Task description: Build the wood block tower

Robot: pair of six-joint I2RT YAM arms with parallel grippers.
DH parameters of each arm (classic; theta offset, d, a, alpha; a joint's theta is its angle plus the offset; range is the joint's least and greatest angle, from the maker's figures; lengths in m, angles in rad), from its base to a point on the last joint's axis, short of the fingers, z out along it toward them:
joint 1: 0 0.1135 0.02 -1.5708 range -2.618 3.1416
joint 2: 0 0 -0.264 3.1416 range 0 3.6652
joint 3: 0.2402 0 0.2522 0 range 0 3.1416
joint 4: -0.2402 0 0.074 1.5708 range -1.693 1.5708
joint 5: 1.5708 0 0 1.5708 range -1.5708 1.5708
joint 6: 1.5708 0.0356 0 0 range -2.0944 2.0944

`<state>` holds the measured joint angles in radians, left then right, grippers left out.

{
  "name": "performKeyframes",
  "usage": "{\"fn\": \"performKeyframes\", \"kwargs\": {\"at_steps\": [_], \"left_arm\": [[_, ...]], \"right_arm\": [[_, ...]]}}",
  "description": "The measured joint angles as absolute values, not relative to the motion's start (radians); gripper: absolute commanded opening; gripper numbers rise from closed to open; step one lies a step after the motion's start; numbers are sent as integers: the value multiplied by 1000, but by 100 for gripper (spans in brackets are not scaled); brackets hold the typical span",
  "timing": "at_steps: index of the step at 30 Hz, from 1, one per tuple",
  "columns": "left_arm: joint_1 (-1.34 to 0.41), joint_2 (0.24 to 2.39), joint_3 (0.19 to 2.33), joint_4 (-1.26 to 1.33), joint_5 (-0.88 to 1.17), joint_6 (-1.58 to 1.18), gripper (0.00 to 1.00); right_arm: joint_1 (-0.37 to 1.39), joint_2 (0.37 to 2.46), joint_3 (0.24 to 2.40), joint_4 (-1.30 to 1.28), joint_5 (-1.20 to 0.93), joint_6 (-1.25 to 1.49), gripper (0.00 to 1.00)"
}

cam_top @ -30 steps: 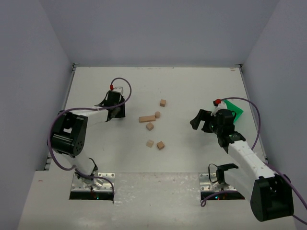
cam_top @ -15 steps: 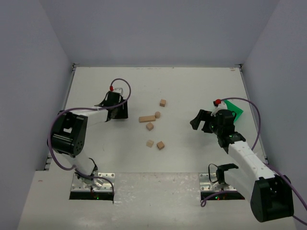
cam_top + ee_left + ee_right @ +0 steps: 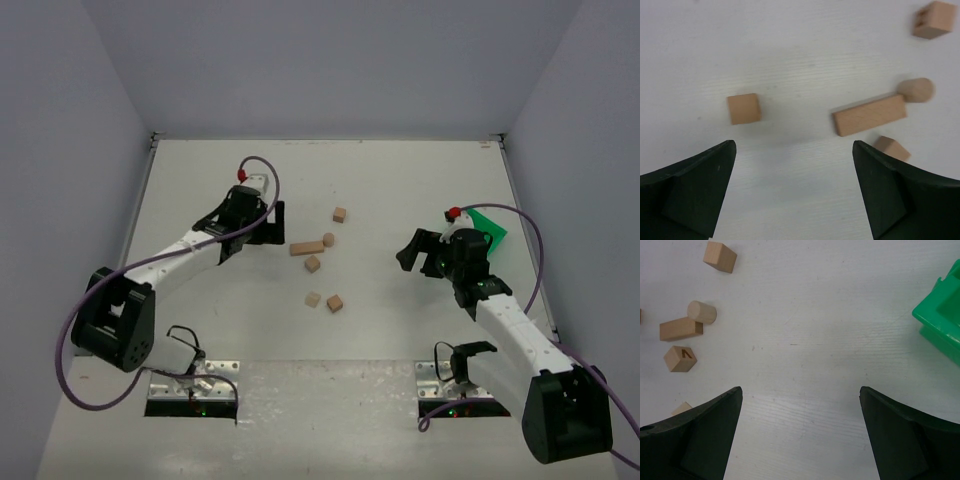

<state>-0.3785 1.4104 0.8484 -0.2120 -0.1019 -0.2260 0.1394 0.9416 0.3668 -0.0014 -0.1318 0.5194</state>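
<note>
Left fingers (image 3: 695, 190) have swung toward three o'clock, spread and empty; dropping now, one could clip the bar (image 3: 869, 115), scattering the cubes (image 3: 744, 108).

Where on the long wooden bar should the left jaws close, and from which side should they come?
Probably at the middle of the long bar, across its two long sides, coming straight down from above. It lies flat and is narrow enough for the open left gripper. Avoid the end beside the round block, which crowds it.

White arms (image 3: 190, 248), black joints (purplish cables (image 3: 62, 345), apparently).
</note>
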Motion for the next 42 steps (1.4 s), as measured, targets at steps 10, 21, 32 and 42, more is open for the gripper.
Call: {"fn": "performKeyframes", "kwargs": {"at_steps": [10, 21, 32, 42], "left_arm": [[-867, 1442, 918, -191, -43, -218, 100], [-1041, 1719, 966, -250, -16, -210, 86], [-1041, 1730, 995, -279, -46, -211, 61], [-1047, 1730, 995, -329, -90, -242, 44]], "right_arm": [[139, 912, 367, -10, -131, 520, 99], [139, 908, 367, -17, -131, 520, 99], [139, 908, 367, -20, -130, 519, 99], [139, 908, 367, -20, -131, 519, 99]]}}
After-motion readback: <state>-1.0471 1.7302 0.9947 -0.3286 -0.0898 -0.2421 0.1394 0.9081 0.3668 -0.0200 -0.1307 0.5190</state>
